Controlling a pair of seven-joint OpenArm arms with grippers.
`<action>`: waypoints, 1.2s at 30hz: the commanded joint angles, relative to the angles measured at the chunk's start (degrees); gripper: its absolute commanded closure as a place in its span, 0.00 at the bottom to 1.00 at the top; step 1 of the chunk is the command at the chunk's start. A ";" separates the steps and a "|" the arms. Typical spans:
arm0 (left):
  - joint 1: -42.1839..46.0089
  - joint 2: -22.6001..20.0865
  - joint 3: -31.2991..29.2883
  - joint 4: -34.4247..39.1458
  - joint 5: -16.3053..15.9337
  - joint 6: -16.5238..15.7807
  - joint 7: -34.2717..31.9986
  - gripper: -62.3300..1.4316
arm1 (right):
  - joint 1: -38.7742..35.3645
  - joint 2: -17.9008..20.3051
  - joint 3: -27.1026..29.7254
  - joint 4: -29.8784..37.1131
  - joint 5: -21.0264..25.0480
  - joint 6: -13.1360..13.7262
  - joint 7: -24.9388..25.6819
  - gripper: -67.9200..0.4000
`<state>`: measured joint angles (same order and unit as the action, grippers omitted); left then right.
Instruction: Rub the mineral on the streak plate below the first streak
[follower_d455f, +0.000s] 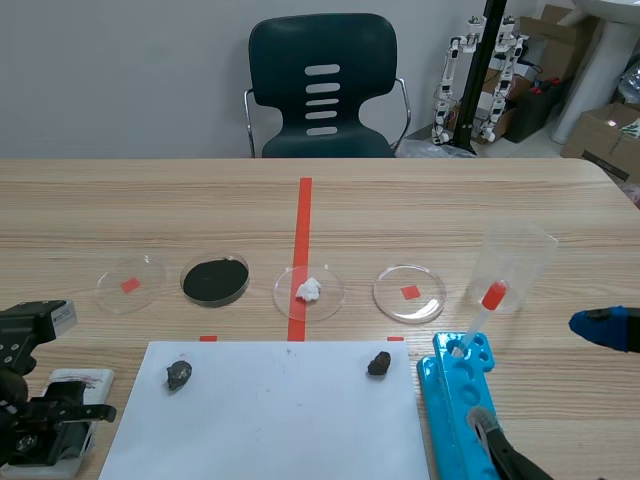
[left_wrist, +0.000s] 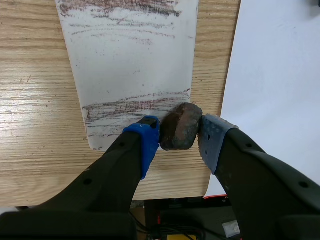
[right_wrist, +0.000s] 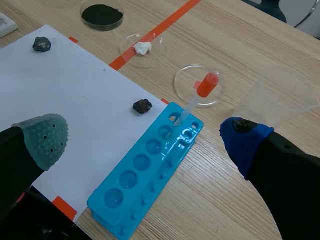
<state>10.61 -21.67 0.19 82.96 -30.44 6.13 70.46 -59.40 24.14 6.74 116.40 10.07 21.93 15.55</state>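
Observation:
My left gripper (left_wrist: 179, 141) is shut on a brown mineral lump (left_wrist: 181, 127), which is pressed between the blue and grey pads. The lump rests at the near edge of the white streak plate (left_wrist: 130, 65), at the end of a reddish-brown streak (left_wrist: 132, 106). An older, denser streak (left_wrist: 125, 7) crosses the plate's far end. In the scene view the left arm (follower_d455f: 25, 340) sits low at the near left, over the streak plate (follower_d455f: 80, 385). My right gripper (right_wrist: 145, 137) hangs open and holds nothing above the blue well tray (right_wrist: 150, 170).
White paper (follower_d455f: 270, 420) carries two dark rocks (follower_d455f: 179, 375) (follower_d455f: 379, 363). Behind it stand several petri dishes, one with black powder (follower_d455f: 215, 280) and one with a white lump (follower_d455f: 308, 290). A red-bulbed dropper (follower_d455f: 485, 305) stands in the well tray (follower_d455f: 455, 400) near a clear cup (follower_d455f: 515, 265).

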 joint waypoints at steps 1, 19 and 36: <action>0.02 -0.11 -0.09 0.24 1.57 0.22 0.15 0.75 | 0.50 0.02 0.37 0.26 0.63 0.04 0.68 0.05; 0.04 -0.09 -0.09 0.24 -0.22 -0.22 0.52 0.75 | 0.50 0.02 0.37 0.26 0.63 0.04 0.68 0.05; 7.96 -4.83 -0.20 11.50 -2.43 -1.42 -26.12 0.75 | 0.50 0.02 0.37 0.26 0.63 0.04 0.68 0.05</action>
<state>17.63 -25.23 0.21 91.53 -32.62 4.67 47.42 -59.37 24.14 6.74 116.40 10.07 21.91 15.59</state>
